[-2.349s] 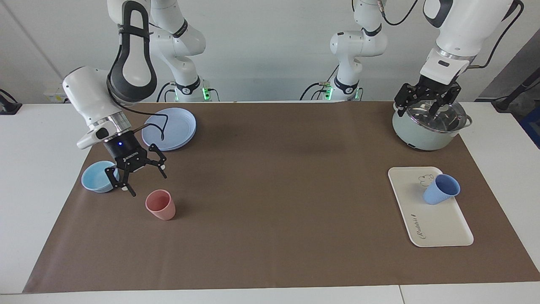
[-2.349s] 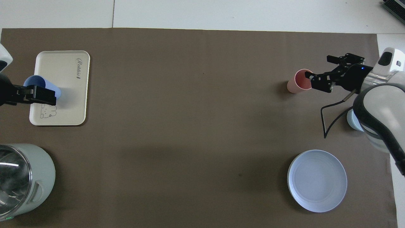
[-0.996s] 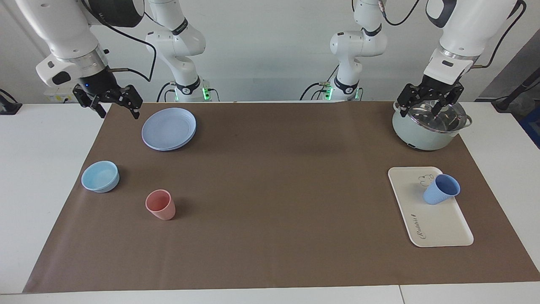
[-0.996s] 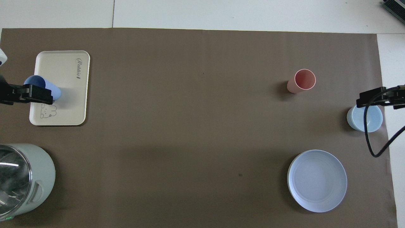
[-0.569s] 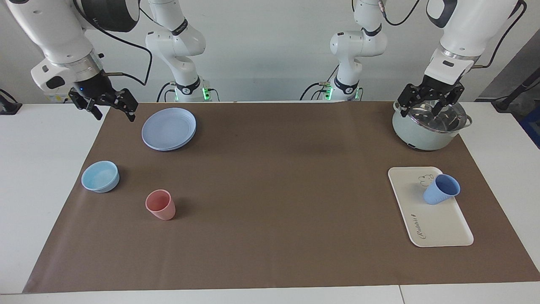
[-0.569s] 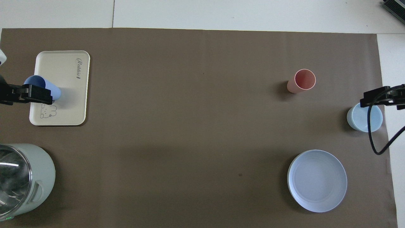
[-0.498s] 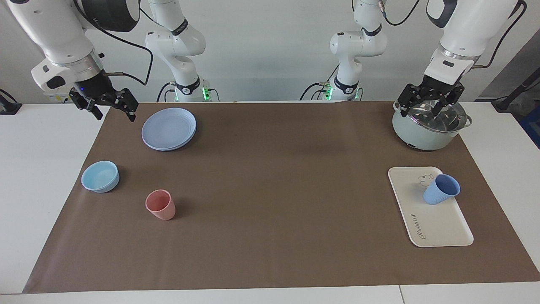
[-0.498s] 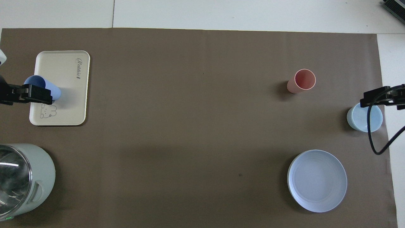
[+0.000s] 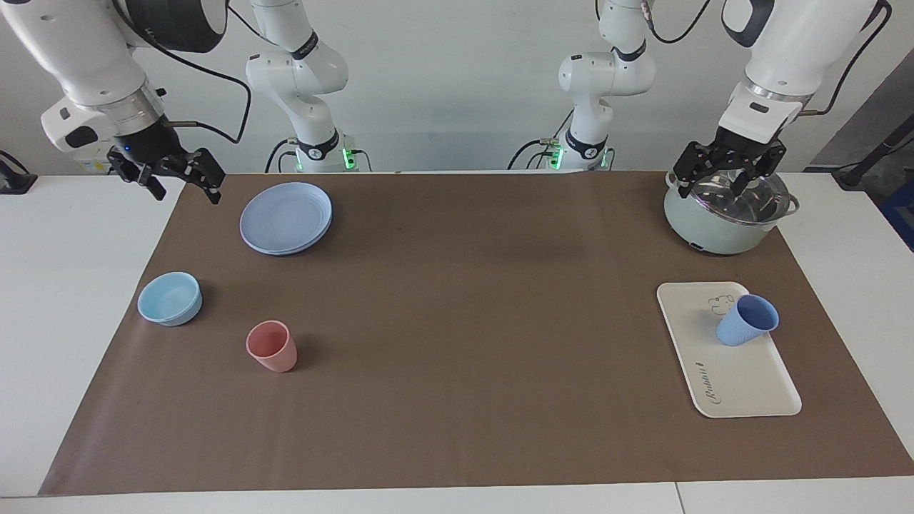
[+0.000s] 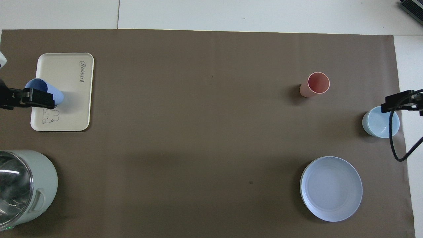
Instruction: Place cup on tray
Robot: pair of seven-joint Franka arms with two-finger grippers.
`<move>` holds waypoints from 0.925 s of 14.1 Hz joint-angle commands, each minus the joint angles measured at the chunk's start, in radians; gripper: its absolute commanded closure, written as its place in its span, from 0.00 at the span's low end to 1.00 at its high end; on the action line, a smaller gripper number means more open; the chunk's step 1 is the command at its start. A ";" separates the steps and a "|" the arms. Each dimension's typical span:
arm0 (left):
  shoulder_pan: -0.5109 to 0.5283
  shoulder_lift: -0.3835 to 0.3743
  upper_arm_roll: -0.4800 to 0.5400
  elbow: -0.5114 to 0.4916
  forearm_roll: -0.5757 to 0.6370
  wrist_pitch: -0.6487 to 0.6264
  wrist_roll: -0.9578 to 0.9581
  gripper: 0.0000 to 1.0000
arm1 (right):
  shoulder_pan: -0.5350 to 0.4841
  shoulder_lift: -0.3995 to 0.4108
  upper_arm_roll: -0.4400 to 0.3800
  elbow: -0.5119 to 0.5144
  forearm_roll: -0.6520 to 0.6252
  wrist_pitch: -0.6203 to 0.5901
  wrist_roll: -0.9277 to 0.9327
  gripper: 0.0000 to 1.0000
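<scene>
Two grippers up in the air, both with fingers spread wide and holding nothing. Left gripper (image 9: 728, 176) over the tray area, at the left arm's end of the bench (image 9: 43, 285); right gripper (image 9: 166, 176) over the mat edge near the stacked plates (image 9: 285, 216), at the right arm's end.

Cup (image 9: 746, 320) resting on the tray (image 9: 742, 378), upright, mouth facing up, its base beside the small bear drawing. Well apart from both sets of fingers: farther from the robots than the pot, with bare mat between pot and tray. In the overhead view, one black finger (image 10: 38, 98) of the left gripper overlapping the cup (image 10: 49, 91); in the facing view that gripper clearly high up, not touching the cup.

Relative to the tray: pink tumbler (image 9: 272, 345) and light-blue bowl (image 9: 170, 298) well away toward the right arm's end, the bowl closest to that edge of the brown mat (image 9: 464, 321). Open mat between tray and tumbler.
</scene>
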 commanded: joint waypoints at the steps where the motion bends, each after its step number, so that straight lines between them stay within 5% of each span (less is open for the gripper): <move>1: 0.009 -0.011 -0.004 -0.018 -0.009 0.006 0.004 0.00 | -0.027 -0.002 0.018 0.006 0.008 -0.024 0.005 0.00; 13: 0.009 -0.011 -0.004 -0.018 -0.009 0.006 0.004 0.00 | -0.059 -0.005 0.066 0.003 0.008 -0.018 0.013 0.00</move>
